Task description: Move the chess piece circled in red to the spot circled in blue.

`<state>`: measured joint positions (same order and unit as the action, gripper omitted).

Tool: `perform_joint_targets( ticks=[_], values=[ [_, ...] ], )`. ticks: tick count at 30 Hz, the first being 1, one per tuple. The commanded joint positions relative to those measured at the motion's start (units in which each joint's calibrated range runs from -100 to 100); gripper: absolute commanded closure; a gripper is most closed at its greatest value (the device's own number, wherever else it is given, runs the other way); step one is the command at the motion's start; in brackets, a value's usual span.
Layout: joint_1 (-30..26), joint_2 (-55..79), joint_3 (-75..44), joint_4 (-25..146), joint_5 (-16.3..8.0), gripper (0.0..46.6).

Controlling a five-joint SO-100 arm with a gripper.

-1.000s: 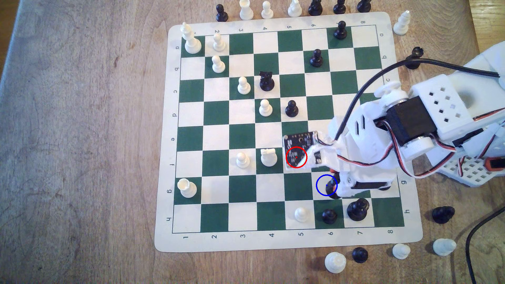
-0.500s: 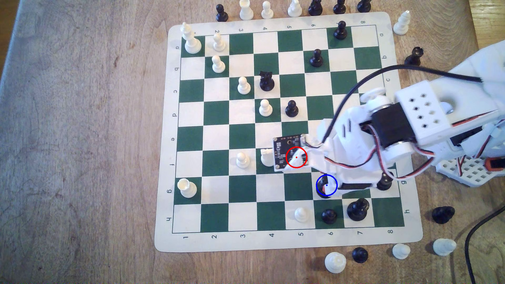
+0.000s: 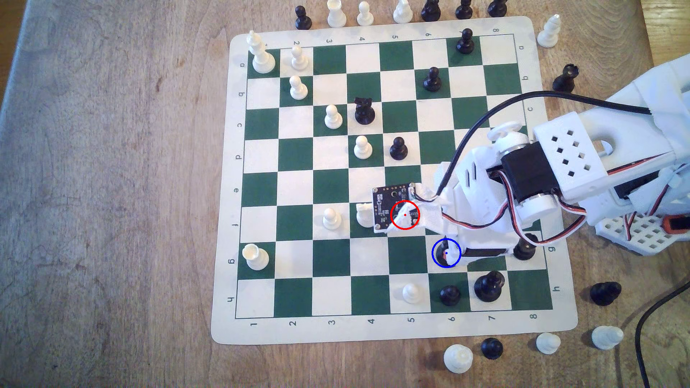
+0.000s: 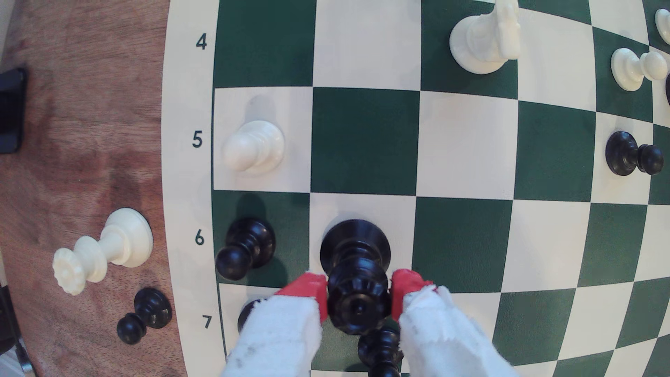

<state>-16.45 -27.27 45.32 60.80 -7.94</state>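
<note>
Nearly done: black bishop (image 4: 357,275) standing on blue-ringed cream square (image 4: 397,214), red-tipped gripper (image 4: 359,295) clasping its head; release, retreat right

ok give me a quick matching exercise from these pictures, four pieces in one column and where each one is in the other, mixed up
Pieces:
1. tall black piece
2. white pawn by the 5
3. black pawn by the 6
4. white crown-topped piece

Places:
A. on a green square
B. off the board, on the wooden table
C. between the red fingertips of the hand
D. untouched on a cream square

Pairs: 1-C, 2-D, 3-A, 4-B
</note>
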Motion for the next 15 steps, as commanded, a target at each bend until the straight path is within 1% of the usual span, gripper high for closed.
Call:
perform_joint_targets(
  ticks=[1, 15],
  values=[
    [0.22, -0.23, -0.99, -0.85, 0.20, 46.1],
    [0.84, 1.64, -0.54, -2.48, 0.39, 46.0]
  ],
)
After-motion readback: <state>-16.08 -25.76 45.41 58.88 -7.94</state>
